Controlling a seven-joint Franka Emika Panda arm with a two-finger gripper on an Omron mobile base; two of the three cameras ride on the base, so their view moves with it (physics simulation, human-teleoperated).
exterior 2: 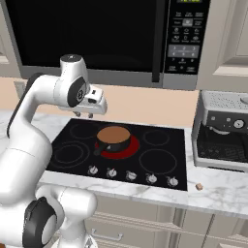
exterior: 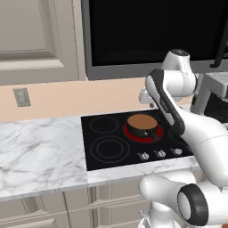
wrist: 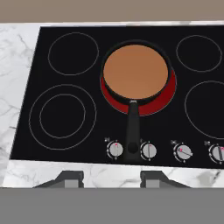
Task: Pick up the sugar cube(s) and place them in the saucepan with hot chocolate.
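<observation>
The saucepan [wrist: 135, 72] sits mid-cooktop [wrist: 65, 65] on a glowing red ring, handle pointing at the front knobs. The jaws [exterior 2: 83, 116] hang above it, spread apart and empty. A sugar cube [exterior 2: 198, 186] lies on the worktop [exterior 2: 218, 193] near its front edge, right of the cooktop.

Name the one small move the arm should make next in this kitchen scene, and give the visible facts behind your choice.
Probably swing the gripper right, toward the counter beside the cooktop. It hangs open and empty above the stove, while the sugar cube lies on the marble near the coffee machine. The saucepan of hot chocolate sits on the glowing red burner, with no cube visible in it.
</observation>
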